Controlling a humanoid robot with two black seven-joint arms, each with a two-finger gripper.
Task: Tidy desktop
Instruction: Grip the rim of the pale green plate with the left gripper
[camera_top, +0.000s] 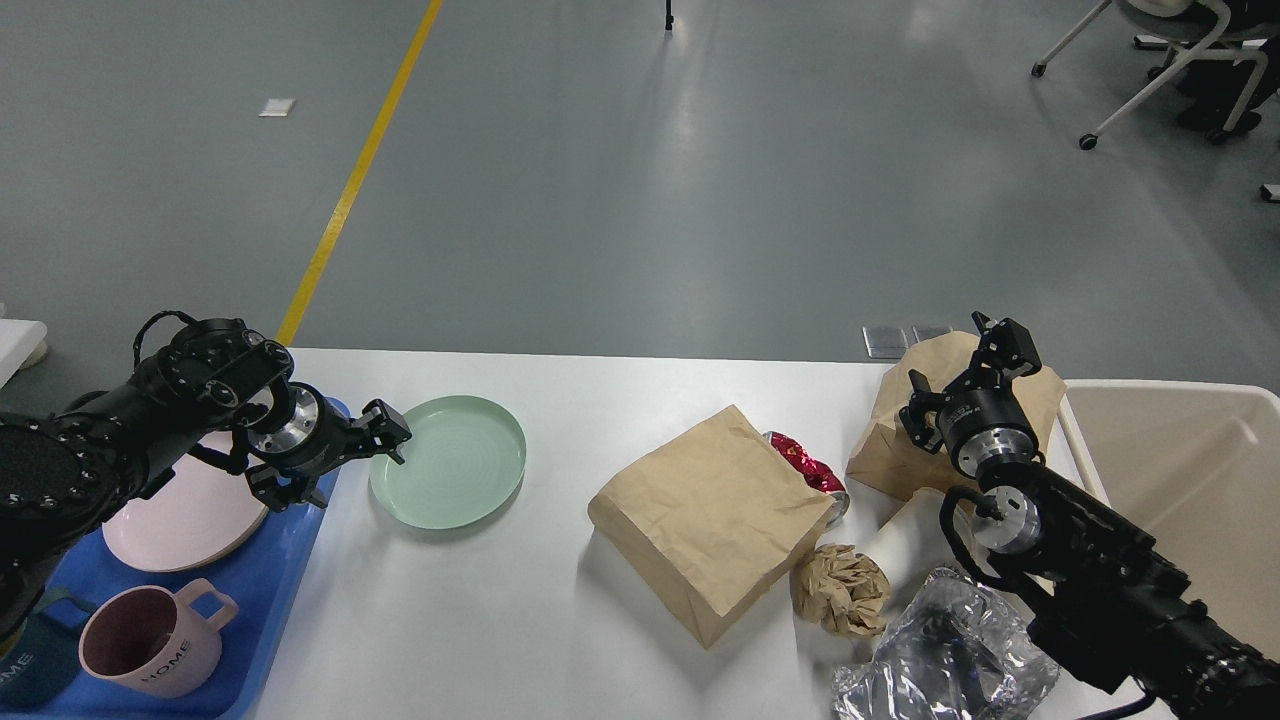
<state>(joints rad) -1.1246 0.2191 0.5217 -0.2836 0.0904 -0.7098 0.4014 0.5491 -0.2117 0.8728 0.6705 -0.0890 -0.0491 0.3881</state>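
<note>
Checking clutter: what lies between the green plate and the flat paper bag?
Head view: only bare desktop between green plate and flat paper bag.

Worktop (560, 640): smooth matt white surface. Just beside the left hand (375, 450), mint-green plate (450, 462) with satin sheen and fine concentric ridges; blue tray (285, 555) glossy plastic, holding a smooth pink plate (185, 515) and glazed mug (150, 640). Near the right hand (985, 365): creased matt brown paper bags (710, 520), crumpled paper ball (842, 590), shiny red foil (805, 468), wrinkled clear plastic film (950, 665).

White bench (560, 640) held blue tray (275, 580), green plate (450, 475), 2 paper bags, crumpled paper (842, 590), foil wrap (945, 665).
</note>
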